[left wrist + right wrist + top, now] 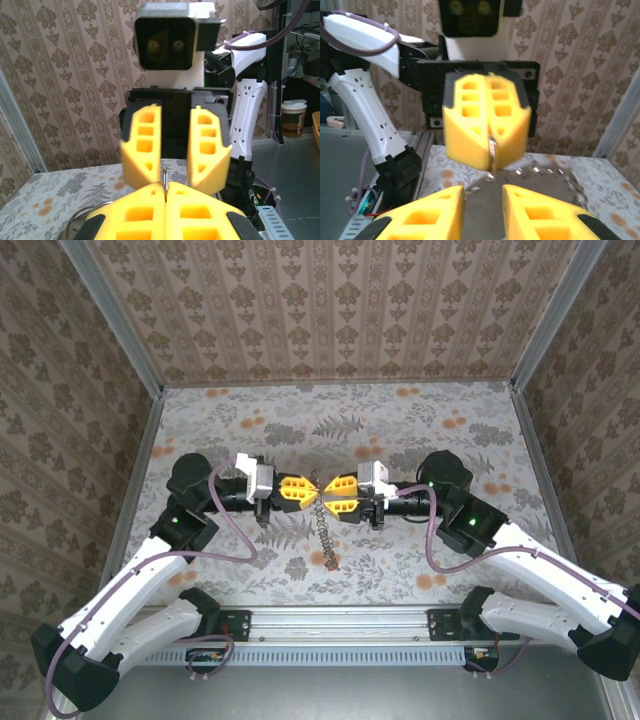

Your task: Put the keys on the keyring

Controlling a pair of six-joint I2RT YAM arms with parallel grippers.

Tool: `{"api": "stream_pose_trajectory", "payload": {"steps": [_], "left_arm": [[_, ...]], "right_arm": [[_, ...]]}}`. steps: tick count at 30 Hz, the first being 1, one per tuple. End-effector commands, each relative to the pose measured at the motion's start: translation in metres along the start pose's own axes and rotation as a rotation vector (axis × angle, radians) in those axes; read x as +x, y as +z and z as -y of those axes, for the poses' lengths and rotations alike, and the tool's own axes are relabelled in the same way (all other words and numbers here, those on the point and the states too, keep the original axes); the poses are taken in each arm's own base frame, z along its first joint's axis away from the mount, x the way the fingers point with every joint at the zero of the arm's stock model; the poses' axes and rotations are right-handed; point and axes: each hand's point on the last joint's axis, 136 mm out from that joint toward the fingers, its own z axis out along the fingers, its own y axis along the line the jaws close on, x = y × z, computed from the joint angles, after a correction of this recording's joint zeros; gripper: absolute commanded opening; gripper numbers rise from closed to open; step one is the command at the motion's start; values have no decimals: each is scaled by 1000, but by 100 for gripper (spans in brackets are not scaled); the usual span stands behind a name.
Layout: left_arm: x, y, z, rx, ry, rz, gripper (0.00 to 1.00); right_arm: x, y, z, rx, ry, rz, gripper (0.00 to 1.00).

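Note:
My two grippers meet tip to tip above the middle of the table. The left gripper (311, 490) (165, 189) is shut on a thin metal part of the keyring (164, 180) that stands up between its yellow pads. From there the chain-like band (324, 535) hangs in the air above the table. In the right wrist view the same metal piece (492, 149) sticks out of the left gripper's shut fingers (467, 130). The right gripper (327, 494) (483, 195) faces it, open, with nothing between its fingers (144, 150). I cannot pick out the keys; they are too small or hidden.
The flowered tabletop (420, 430) is walled by patterned panels on three sides. A metal rail (340, 625) with the arm bases runs along the near edge. Blurred chain links (545, 172) spread behind the right fingers.

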Motion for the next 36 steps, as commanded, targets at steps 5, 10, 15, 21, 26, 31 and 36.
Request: {"api": "stream_pose_trajectory", "payload": {"steps": [5,10,15,21,26,31,36], "left_arm": [[-12,0,8,43,36,35,0],[-11,1,8,43,35,35,0],[-12,1,7,42,35,36,0],[-12,1,7,42,34,38,0],[-9,2,5,32,27,30,0],[4,1,-7,-58,14,-62,4],[26,-3,-15,-173,31,-242,29]], "right_arm": [[-7,-5,12,81,-16,40,29],[-18,-5,3,25,-28,94,29],[-21,-2,-3,-19,-20,112,29],[-18,2,-3,-35,-10,108,26],[-17,4,-3,-45,-12,95,3],[-16,-1,3,3,-27,49,0],[-5,-3,21,102,-6,-83,0]]}}
